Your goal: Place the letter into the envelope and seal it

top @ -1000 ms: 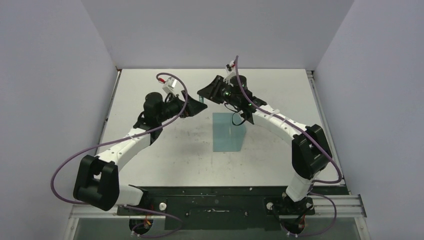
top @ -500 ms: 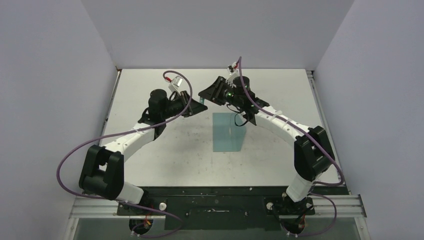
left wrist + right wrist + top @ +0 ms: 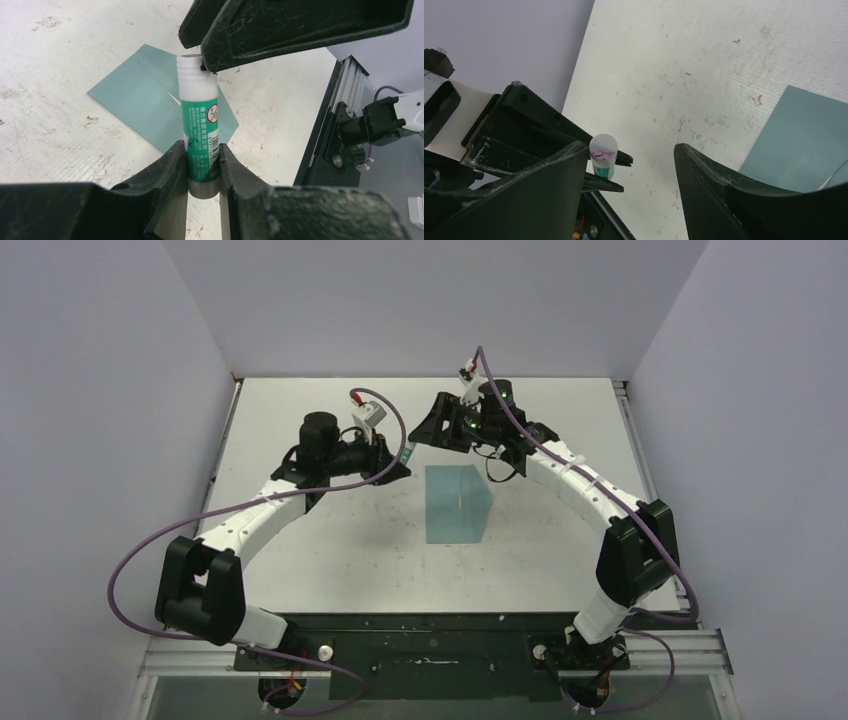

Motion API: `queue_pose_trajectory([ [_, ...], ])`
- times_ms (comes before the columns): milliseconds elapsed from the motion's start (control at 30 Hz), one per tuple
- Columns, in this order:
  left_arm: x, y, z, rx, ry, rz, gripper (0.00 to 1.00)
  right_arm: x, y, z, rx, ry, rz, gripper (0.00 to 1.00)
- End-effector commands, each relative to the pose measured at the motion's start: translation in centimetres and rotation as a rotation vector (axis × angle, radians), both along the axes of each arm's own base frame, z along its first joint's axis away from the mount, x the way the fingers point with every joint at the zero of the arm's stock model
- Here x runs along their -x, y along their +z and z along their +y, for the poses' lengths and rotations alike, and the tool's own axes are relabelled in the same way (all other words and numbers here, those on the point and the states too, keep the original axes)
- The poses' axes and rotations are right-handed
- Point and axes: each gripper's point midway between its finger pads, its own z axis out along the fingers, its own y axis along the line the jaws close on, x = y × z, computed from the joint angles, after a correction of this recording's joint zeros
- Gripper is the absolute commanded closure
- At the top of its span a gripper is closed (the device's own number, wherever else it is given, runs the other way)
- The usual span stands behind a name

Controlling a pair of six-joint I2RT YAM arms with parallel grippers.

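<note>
Above the far middle of the table [image 3: 300,540]: two arms meet tip to tip, just beyond the envelope.
Left gripper [image 3: 200,147]: clenched on the lower end of a glue tube [image 3: 200,120], one black finger pressed to each side of its green label.
Glue tube: white and green, capped, held off the table. Its white cap points away from the left gripper and toward the right one. Seen from the right wrist, its round tip [image 3: 603,150] carries pink smears.
Right gripper [image 3: 630,147]: released, jaws standing wide apart with the tube's tip between them. One finger [image 3: 300,25] lies at the tube's cap; whether it touches or only sits just beside cannot be told.
Envelope [image 3: 458,503]: teal, flat on the table near its middle, on the base side of both grippers and apart from them. A fold line crosses it in the left wrist view [image 3: 140,95]. Whether the flap is stuck down cannot be told.
Table: pale and scuffed, with dark specks around the envelope.
</note>
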Motion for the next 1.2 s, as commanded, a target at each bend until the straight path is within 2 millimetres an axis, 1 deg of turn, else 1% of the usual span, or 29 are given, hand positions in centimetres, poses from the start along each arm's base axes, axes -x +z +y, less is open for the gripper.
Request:
queue_pose_trajectory([
  [0,0.9,3.0,-0.3,-0.010,-0.106,-0.154,1.00,1.5,3.2,-0.3,-0.017,0.091,-0.049,0.36],
  [233,0.9,3.1,-0.5,-0.009,-0.123,-0.161,1.00,2.6,3.3,1.1,-0.099,0.179,-0.006,0.39],
  [267,1.0,3.0,-0.5,-0.009,-0.128,-0.160,1.00,2.7,3.2,1.2,-0.105,0.187,0.004,0.40],
  [333,1.1,3.1,-0.6,-0.005,-0.138,-0.162,1.00,2.7,3.0,1.3,-0.117,0.191,0.011,0.47],
  [400,1.4,2.9,-0.7,-0.004,-0.157,-0.161,1.00,2.4,3.0,1.3,-0.123,0.188,0.012,0.52],
  [567,1.9,2.9,-0.8,-0.004,-0.184,-0.161,1.00,2.1,2.6,1.4,-0.127,0.194,0.027,0.54],
  [700,1.6,3.0,-0.7,-0.007,-0.176,-0.167,1.00,2.5,2.1,1.7,-0.136,0.224,0.053,0.61],
  [867,1.2,2.7,-0.7,-0.011,-0.164,-0.166,1.00,2.8,2.1,2.0,-0.151,0.252,0.067,0.62],
  [933,1.1,2.5,-0.8,-0.011,-0.164,-0.161,1.00,2.7,2.0,2.0,-0.150,0.248,0.069,0.68],
  [1000,1.2,2.3,-0.8,-0.012,-0.164,-0.154,1.00,2.3,1.9,1.8,-0.144,0.231,0.065,0.81],
  [1067,1.2,1.9,-0.6,-0.018,-0.162,-0.144,1.00,1.6,2.1,1.2,-0.133,0.208,0.050,0.93],
  [1133,1.5,1.4,-0.5,-0.031,-0.168,-0.129,1.00,0.8,2.5,0.2,-0.123,0.184,0.028,0.95],
  [1167,1.8,0.8,-0.4,-0.042,-0.171,-0.106,1.00,0.4,2.7,-0.3,-0.124,0.176,0.018,0.95],
])
